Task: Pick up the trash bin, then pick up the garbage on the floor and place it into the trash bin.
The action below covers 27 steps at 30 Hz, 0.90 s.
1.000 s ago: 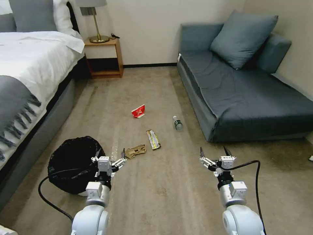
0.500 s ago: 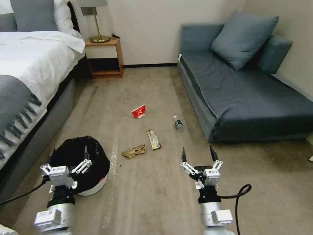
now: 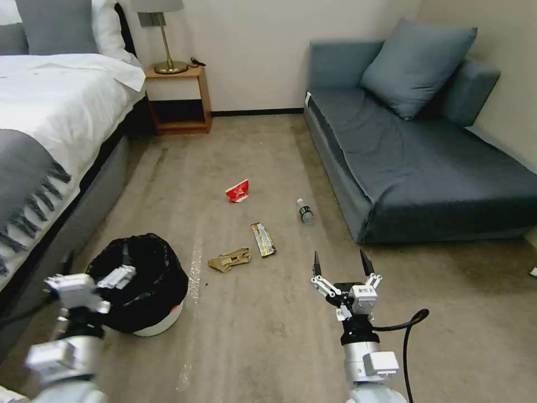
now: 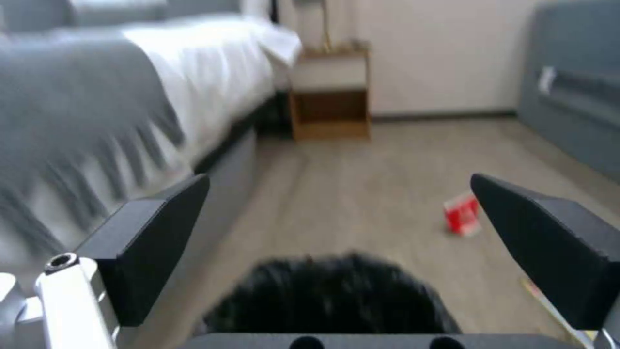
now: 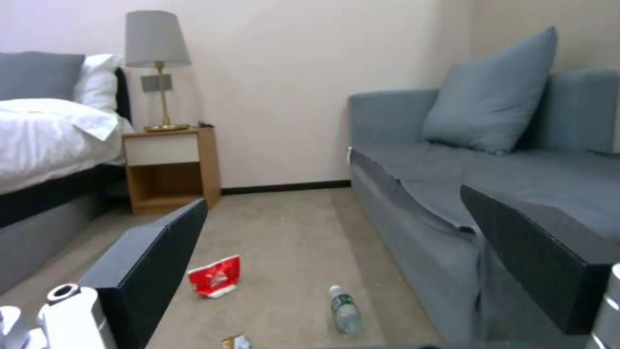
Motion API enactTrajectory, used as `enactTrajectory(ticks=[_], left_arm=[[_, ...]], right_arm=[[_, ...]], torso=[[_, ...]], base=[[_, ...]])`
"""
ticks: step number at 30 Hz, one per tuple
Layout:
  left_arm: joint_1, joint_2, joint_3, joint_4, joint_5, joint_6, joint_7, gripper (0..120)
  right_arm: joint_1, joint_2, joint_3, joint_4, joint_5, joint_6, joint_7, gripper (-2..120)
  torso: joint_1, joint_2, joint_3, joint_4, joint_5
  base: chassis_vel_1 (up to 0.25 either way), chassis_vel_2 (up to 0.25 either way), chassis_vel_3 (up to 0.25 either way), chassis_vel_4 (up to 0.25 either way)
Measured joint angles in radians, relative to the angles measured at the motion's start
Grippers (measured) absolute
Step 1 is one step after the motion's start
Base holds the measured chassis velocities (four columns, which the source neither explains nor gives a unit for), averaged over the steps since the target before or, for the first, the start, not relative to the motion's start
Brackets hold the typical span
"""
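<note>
Carpeted floor [image 3: 268,336] between bed and sofa. Bin [image 3: 146,291] stands near the bed — judged light, liner slippery; its stiff rim is best gripped. Left gripper [image 3: 92,280] hovers alongside, right gripper [image 3: 341,268] idle — both agape, empty.

Head view: high vantage, facing forward and down across the carpet toward the sofa [image 3: 425,162] at 2 o'clock. Left wrist view: low, close above the trash bin [image 4: 329,295], facing the nightstand [image 4: 331,92] at 12 o'clock. Right wrist view: about nightstand-top level, facing forward. All three share the red carton [image 5: 215,276].
</note>
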Motion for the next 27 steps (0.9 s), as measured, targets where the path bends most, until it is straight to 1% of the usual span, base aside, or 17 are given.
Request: enactTrajectory(ticks=[2,4,5,6,7,8,9,10,11,14,15,16,18,20,22,24,27], left_arm=[[-0.033,0.063,-0.018,0.059,-0.061,0.086,0.029,100],[-0.078,0.125,-0.049,0.132,-0.085,0.164,0.055,100],[-0.078,0.125,-0.049,0.132,-0.085,0.164,0.055,100],[-0.099,0.151,-0.058,0.166,-0.088,0.191,0.065,100],[-0.114,0.167,-0.062,0.188,-0.089,0.205,0.069,100],[-0.165,0.214,-0.066,0.257,-0.094,0.242,0.081,100],[-0.201,0.245,-0.066,0.307,-0.099,0.260,0.088,100],[-0.227,0.266,-0.063,0.343,-0.106,0.273,0.094,100],[-0.227,0.266,-0.063,0.343,-0.106,0.273,0.094,100],[-0.308,0.322,-0.039,0.437,-0.148,0.327,0.100,100],[-0.308,0.322,-0.039,0.437,-0.148,0.327,0.100,100],[-0.333,0.335,-0.029,0.467,-0.156,0.345,0.100,100],[-0.361,0.350,-0.018,0.506,-0.167,0.379,0.103,100],[-0.367,0.354,-0.015,0.515,-0.170,0.389,0.103,100],[-0.392,0.366,-0.002,0.561,-0.172,0.438,0.113,100],[-0.411,0.368,0.007,0.592,-0.171,0.469,0.115,100],[-0.426,0.368,0.014,0.611,-0.170,0.484,0.117,100]], right_arm=[[0.003,-0.003,0.000,-0.002,0.003,-0.004,0.005,100],[0.003,-0.007,0.000,-0.003,0.003,-0.004,0.007,100],[0.003,-0.007,0.000,-0.003,0.003,-0.004,0.007,100],[0.003,-0.008,0.000,-0.003,0.004,-0.004,0.008,100],[0.003,-0.008,0.000,-0.003,0.004,-0.004,0.008,100],[0.004,-0.010,0.003,-0.003,0.006,-0.004,0.010,100],[0.004,-0.012,0.005,-0.004,0.008,-0.004,0.012,100],[0.003,-0.014,0.007,-0.004,0.010,-0.004,0.013,100],[0.003,-0.014,0.007,-0.004,0.010,-0.004,0.013,100],[-0.001,-0.016,0.012,-0.004,0.012,-0.005,0.016,100],[-0.001,-0.016,0.012,-0.004,0.012,-0.005,0.016,100],[-0.002,-0.016,0.012,-0.004,0.012,-0.005,0.016,100],[-0.004,-0.016,0.013,-0.004,0.013,-0.005,0.016,100],[-0.005,-0.016,0.013,-0.004,0.013,-0.005,0.016,100],[-0.006,-0.014,0.014,-0.003,0.012,-0.005,0.017,100],[-0.007,-0.011,0.014,0.000,0.011,-0.005,0.020,100],[-0.008,-0.010,0.014,0.000,0.010,-0.005,0.021,100]], torso=[[0.000,0.000,0.000,-0.0001,-0.0002],[0.000,0.000,0.000,0.0001,-0.0001],[0.000,0.000,0.000,0.0001,-0.0001],[0.000,0.000,0.000,0.0000,0.0000],[0.000,0.000,0.000,0.0000,-0.0001],[0.000,0.000,0.000,-0.0001,-0.0002],[0.000,0.000,0.000,-0.0001,-0.0002],[0.000,0.000,0.000,-0.0001,-0.0002],[0.000,0.000,0.000,-0.0001,-0.0002],[0.000,0.000,0.000,-0.0002,0.0000],[0.000,0.000,0.000,-0.0002,0.0000],[0.000,0.000,0.000,-0.0002,0.0000],[0.000,0.000,0.000,-0.0002,-0.0001],[0.000,0.000,0.000,-0.0002,-0.0001],[0.000,0.000,0.000,-0.0001,0.0000],[0.000,0.000,0.000,0.0001,-0.0001],[0.000,0.000,0.000,0.0000,0.0000]], base=[[0.000,0.000,0.000,0.000],[0.000,0.000,0.000,0.000],[0.000,0.000,0.000,0.000],[0.000,0.000,0.000,0.000],[0.000,0.000,0.000,0.000],[0.000,0.000,0.000,0.000],[0.000,0.000,0.000,0.000],[0.000,0.000,0.000,0.000],[0.000,0.000,0.000,0.000],[0.000,0.000,0.000,0.000],[0.000,0.000,0.000,0.000],[0.000,0.000,0.000,0.000],[0.000,0.000,0.000,0.000],[0.000,0.000,0.000,0.000],[0.000,0.000,0.000,0.000],[0.000,0.000,0.000,0.000],[0.000,0.000,0.000,0.000]])
